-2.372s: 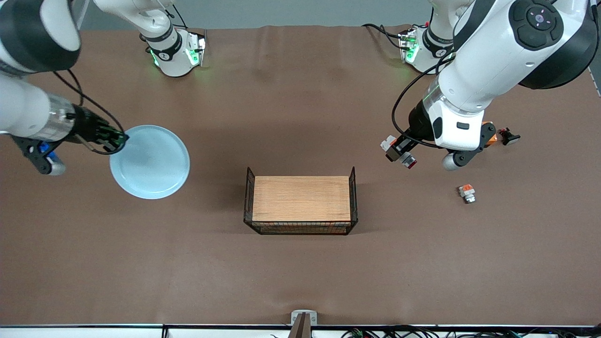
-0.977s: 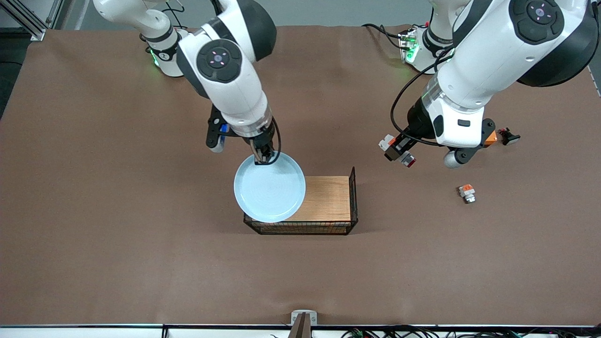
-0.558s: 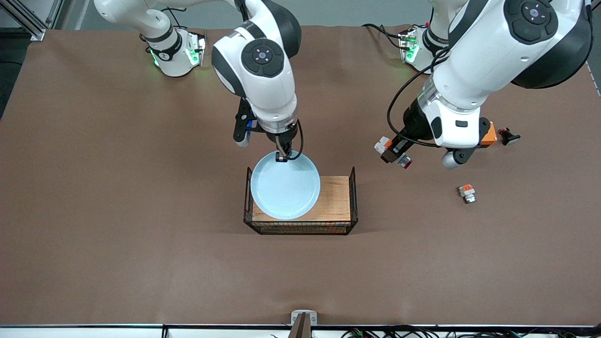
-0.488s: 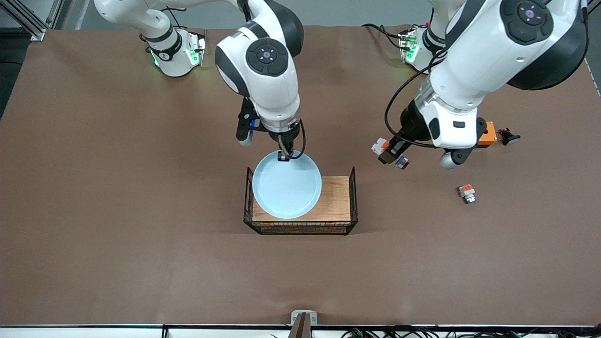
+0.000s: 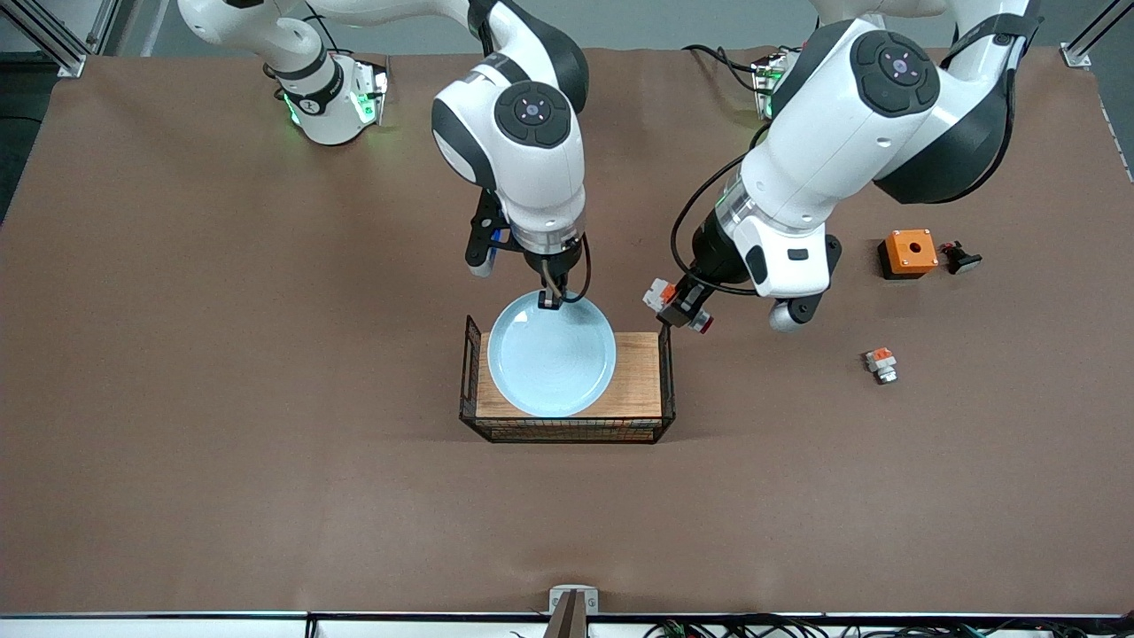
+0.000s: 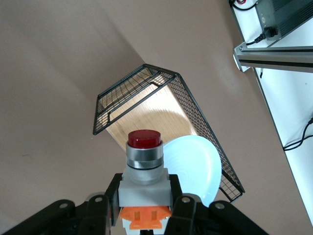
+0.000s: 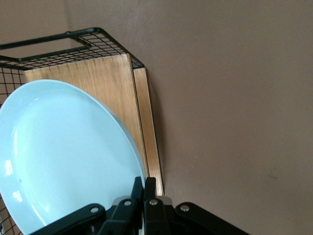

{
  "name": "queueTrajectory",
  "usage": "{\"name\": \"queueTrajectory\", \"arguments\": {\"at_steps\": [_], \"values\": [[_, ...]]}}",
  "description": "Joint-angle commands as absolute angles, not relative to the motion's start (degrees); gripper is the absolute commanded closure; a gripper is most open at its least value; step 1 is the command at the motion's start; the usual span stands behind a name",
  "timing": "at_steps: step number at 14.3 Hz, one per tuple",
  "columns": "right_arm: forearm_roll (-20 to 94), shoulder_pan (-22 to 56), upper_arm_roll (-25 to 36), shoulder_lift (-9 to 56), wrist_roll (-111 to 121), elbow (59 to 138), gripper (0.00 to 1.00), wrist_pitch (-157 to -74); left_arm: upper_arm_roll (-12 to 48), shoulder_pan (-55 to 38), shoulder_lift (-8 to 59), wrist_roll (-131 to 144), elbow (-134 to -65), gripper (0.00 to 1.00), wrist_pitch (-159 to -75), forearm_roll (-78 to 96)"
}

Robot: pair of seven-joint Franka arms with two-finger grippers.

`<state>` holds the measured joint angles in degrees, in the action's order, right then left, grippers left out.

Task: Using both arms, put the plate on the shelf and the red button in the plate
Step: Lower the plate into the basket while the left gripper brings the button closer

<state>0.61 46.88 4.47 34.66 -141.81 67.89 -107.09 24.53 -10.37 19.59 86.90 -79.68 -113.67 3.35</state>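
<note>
the right tool [image 5: 550, 301] is up in the air over the edge of the wooden tray [image 5: 640, 377] that lies farther from the front camera; its two fingers are pinched tight on the rim of the plate [image 5: 552, 365]; in the right wrist view the fingers [image 7: 149, 193] meet on the plate's [image 7: 63, 152] edge; the pale blue plate hangs over the tray, more toward the right arm's end of it, and hides much of the wood; i cannot tell if the plate touches the wood yet; the tray [image 6: 146, 110] has black wire walls [image 5: 665, 372] at its ends and on the side nearest the front camera; the left tool [image 5: 680, 310] is up in the air over the brown worktop [image 5: 266, 487], just beside the tray's end toward the left arm; its fingers are clamped on the white body of the red button [image 5: 679, 306]; in the left wrist view the red button [image 6: 144, 161] sticks out from the tool [image 6: 145, 200] with its dark red cap pointing at the tray; an orange box [image 5: 908, 252] with a hole sits on the worktop toward the left arm's end; a small black part [image 5: 959, 257] lies just beside it; a white and orange part [image 5: 881, 364] lies nearer to the front camera than the box.
</note>
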Motion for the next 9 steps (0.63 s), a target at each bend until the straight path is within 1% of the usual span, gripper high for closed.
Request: {"name": "queueTrajectory", "arguments": {"at_steps": [1,9], "values": [[-1.7,48.1,5.1,36.4,-145.5,65.7,1.0,-107.7,24.3,-10.5,19.5,87.9,-78.9,0.7,-114.2,2.8],[-3.3,49.7,5.1,38.5,-147.2,66.3,1.0,-109.0,24.1,-10.2,21.8,87.9,-77.5,0.7,-115.0,2.8]]}}
